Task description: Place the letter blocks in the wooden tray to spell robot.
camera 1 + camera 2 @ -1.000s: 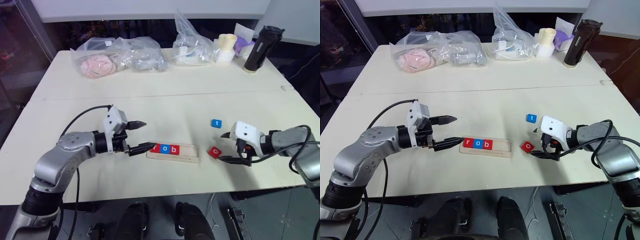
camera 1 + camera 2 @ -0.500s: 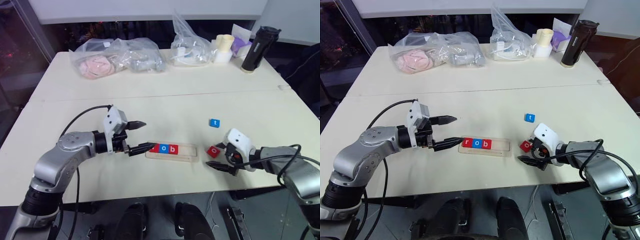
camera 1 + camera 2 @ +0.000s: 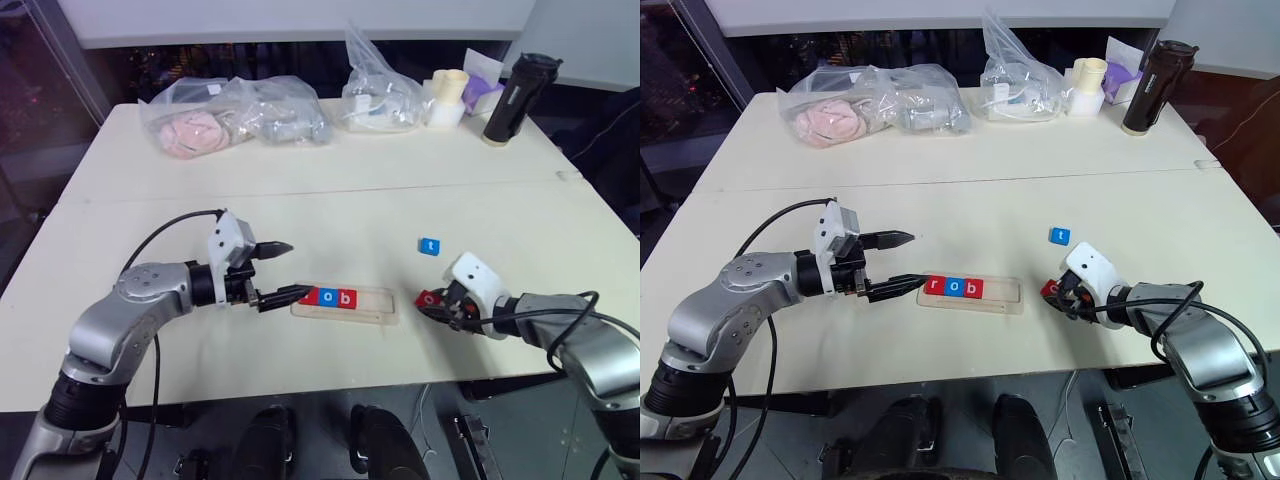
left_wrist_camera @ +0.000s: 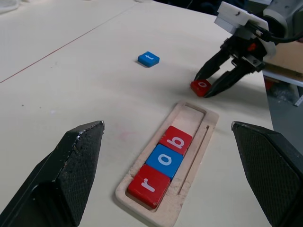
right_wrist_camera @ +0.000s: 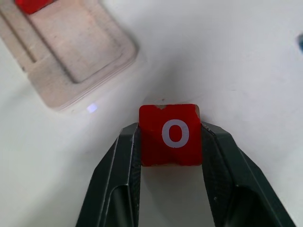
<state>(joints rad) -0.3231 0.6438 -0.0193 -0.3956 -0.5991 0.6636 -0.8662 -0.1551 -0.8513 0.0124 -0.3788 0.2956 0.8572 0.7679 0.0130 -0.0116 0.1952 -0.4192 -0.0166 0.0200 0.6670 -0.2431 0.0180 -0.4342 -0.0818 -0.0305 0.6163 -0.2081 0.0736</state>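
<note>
The wooden tray lies near the table's front edge with a red r, a blue o and a red b in its left part. Its right part is bare. Just right of the tray, a red o block rests on the table with my right gripper shut on its two sides. A blue t block lies alone farther back. My left gripper hangs open at the tray's left end, its lower finger close to the r tile.
Clear plastic bags with items lie along the far side. A second bag, a pale cup and a black bottle stand at the back right. The table's front edge runs close below the tray.
My right gripper has swung in and down over the red o block and shut on it. The left arm has stayed where it was.
</note>
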